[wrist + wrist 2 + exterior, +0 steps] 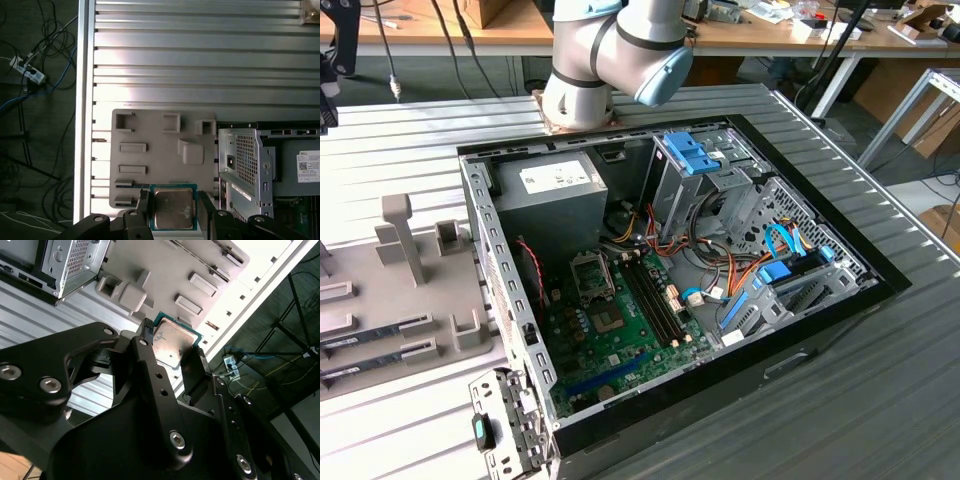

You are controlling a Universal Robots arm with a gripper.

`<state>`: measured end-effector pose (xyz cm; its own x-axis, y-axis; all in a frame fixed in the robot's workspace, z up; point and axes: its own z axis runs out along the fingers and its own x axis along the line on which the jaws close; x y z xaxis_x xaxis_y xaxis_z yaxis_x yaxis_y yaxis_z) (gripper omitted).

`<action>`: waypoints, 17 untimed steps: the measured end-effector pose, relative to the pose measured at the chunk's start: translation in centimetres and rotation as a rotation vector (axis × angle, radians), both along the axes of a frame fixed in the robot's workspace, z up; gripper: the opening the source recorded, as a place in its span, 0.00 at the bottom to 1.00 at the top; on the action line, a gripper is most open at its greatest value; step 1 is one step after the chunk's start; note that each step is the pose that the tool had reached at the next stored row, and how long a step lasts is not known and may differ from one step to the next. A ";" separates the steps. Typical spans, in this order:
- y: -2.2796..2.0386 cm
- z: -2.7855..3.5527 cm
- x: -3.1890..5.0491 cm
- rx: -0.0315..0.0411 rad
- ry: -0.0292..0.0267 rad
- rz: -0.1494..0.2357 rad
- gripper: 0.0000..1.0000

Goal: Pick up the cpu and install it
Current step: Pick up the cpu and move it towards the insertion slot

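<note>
— Where is your cpu at this moment?
— Check the first wrist view. The cpu (172,209) sits between the two black fingers (143,212) of your pincer (174,206), with its metal top facing the camera and a green edge around it.
— So the pincer is clenched on it?
— Yes, it presses on two opposite sides, and the second wrist view shows the same grip. Behind the cpu lies the grey tray (160,145) on the ribbed surface (200,60). The tray is beside the open computer case (495,250), where a green board (620,335) lies flat inside.
</note>
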<state>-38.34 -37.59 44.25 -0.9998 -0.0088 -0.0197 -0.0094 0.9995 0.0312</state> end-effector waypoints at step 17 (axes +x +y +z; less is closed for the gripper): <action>0.00 -0.16 1.14 0.0000 0.0000 0.000 0.47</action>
